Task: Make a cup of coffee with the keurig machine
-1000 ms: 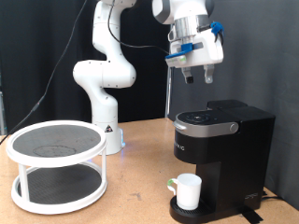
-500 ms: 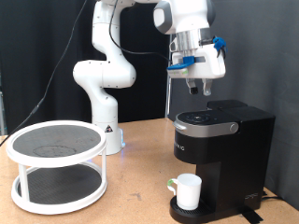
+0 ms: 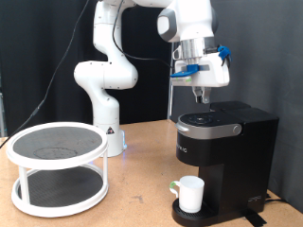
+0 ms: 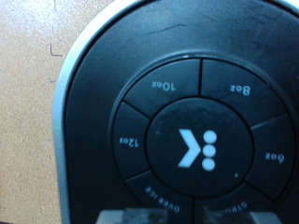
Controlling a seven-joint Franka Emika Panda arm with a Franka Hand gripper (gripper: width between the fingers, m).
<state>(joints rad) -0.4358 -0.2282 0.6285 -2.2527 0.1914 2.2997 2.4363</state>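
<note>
1. Exterior view: a wooden table (image 3: 142,180) stands before a black curtain (image 3: 38,47), which fills the backdrop, with a pale wall strip at the exterior view's left edge.
2. The white arm (image 3: 106,76) rises from its base at the table's far side and bends over toward the exterior view's right.
3. The hand (image 3: 201,96) hangs fingers-down just above the top of the keurig machine (image 3: 227,151), over its button panel; the fingers look drawn close together with nothing between them, though contact with the panel cannot be judged here.
4. The keurig machine sits on the table at the exterior view's right, lid down.
5. The cup (image 3: 190,193), white with a green handle, stands upright on the machine's round drip tray, under the spout.
6. A white two-tier round rack (image 3: 57,165) with dark mesh shelves occupies the exterior view's left of the table, well apart from the machine.
7. Wrist view: the machine's round button panel (image 4: 201,145) fills the picture, with a central logo button ringed by segments marked 8oz, 10oz, 12oz and 6oz, all inside a silver trim.
8. The fingertips (image 4: 145,216) show as blurred dark shapes at the picture's edge, close over the panel.
9. Tan table surface (image 4: 33,56) shows beside the panel.
</note>
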